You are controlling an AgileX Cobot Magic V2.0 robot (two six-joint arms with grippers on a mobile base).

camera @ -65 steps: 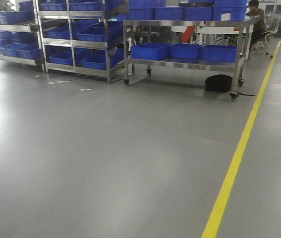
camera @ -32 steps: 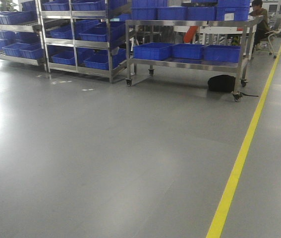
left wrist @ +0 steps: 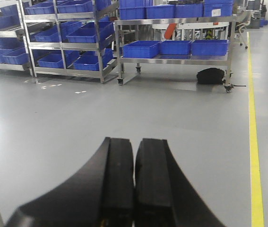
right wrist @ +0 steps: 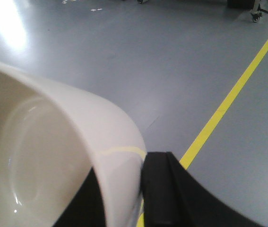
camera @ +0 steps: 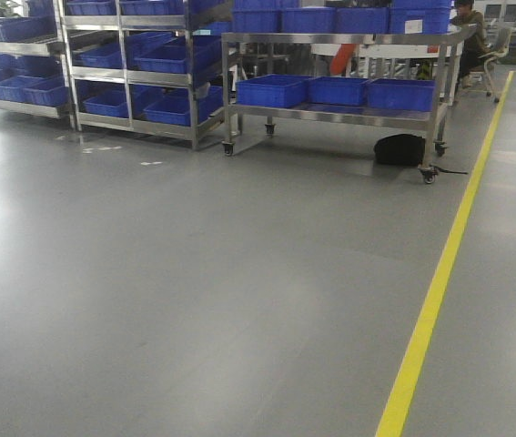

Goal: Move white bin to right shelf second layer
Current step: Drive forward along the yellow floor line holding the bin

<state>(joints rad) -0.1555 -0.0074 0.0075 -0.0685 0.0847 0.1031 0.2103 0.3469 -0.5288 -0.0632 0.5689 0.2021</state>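
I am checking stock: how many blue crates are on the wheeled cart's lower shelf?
3, side by side: left crate, middle crate, right crate. More may be hidden behind them.

Right wrist cam only catches a chunk of the white bin (right wrist: 53,156): the left and bottom edges chop off the rest, and its wall covers most of the right gripper (right wrist: 122,177)'s inner finger (just a dark patch shows below it). In the front view the seated person (camera: 470,32) is clipped by the top edge, the steel racks (camera: 130,77) run out of frame top and left, and the black lump (camera: 399,149) on the floor by the steel cart (camera: 330,39) is too small to identify.
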